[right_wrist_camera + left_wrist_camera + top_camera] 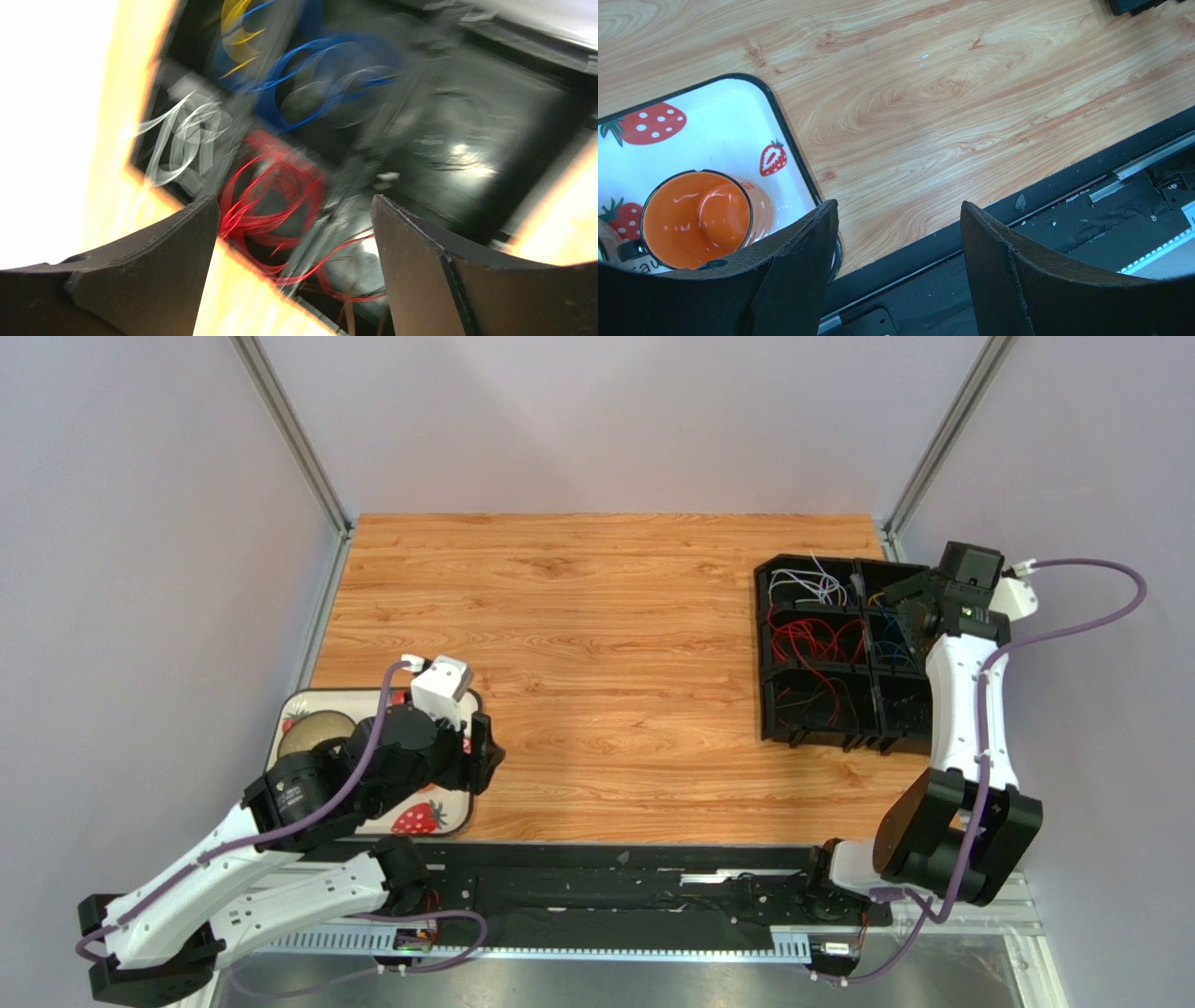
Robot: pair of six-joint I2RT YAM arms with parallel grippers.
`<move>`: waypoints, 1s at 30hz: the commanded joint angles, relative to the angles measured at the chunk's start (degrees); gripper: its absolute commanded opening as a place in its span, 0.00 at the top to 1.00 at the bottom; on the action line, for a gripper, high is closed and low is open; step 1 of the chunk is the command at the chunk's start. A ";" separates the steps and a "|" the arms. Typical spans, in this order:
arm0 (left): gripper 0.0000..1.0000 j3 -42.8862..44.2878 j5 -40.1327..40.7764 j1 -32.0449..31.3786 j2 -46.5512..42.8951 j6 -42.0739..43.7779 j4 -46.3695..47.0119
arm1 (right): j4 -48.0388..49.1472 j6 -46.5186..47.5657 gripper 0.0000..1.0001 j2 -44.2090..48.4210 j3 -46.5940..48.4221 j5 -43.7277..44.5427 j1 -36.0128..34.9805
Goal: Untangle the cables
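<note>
The cables lie curled in a black compartment box [780,703] at the table's right. Red loops [807,637] and white ones [814,585] show from above. My right gripper [912,609] hovers over the box's right side. Its view is blurred by motion: red cables [270,196], blue loops [316,77], yellow ones [235,28] and pale grey-white ones [182,133] lie below. The right gripper [295,210] is open and holds nothing. My left gripper [896,217] is open and empty over the table's near edge, seen from above [484,749] beside a tray.
A white strawberry-print tray [724,105] sits at the near left, under my left arm, with an orange mug [699,217] in it. A black rail [631,875] runs along the table's near edge. Grey walls and metal posts [295,434] close in the sides.
</note>
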State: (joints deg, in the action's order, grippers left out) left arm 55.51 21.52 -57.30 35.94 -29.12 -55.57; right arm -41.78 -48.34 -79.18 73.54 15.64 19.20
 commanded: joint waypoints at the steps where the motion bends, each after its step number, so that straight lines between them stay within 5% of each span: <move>1: 0.28 0.39 0.10 -0.18 -1.05 0.38 0.82 | 14.69 8.08 0.17 3.41 -2.96 -25.98 -1.00; 5: 0.28 0.39 -0.16 -0.45 -1.49 0.47 0.90 | 17.70 6.33 0.01 2.98 -2.52 -34.96 -3.64; 12: 0.19 0.30 1.24 -0.62 -2.63 0.12 0.90 | 14.18 14.57 0.00 2.44 2.93 -41.39 -12.16; 21: 0.18 -0.83 10.11 -0.62 0.97 -1.20 1.77 | 29.19 28.12 0.00 17.27 -12.26 -32.16 -29.38; 30: 0.09 -3.56 27.42 1.05 11.33 0.11 11.95 | 37.74 24.00 0.00 27.49 -24.57 -25.75 -30.45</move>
State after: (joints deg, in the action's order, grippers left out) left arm 52.16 38.63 -57.39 43.99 -29.50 -50.85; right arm -10.68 -22.70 -53.95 51.35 -14.74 -11.18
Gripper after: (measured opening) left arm 0.899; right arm 0.994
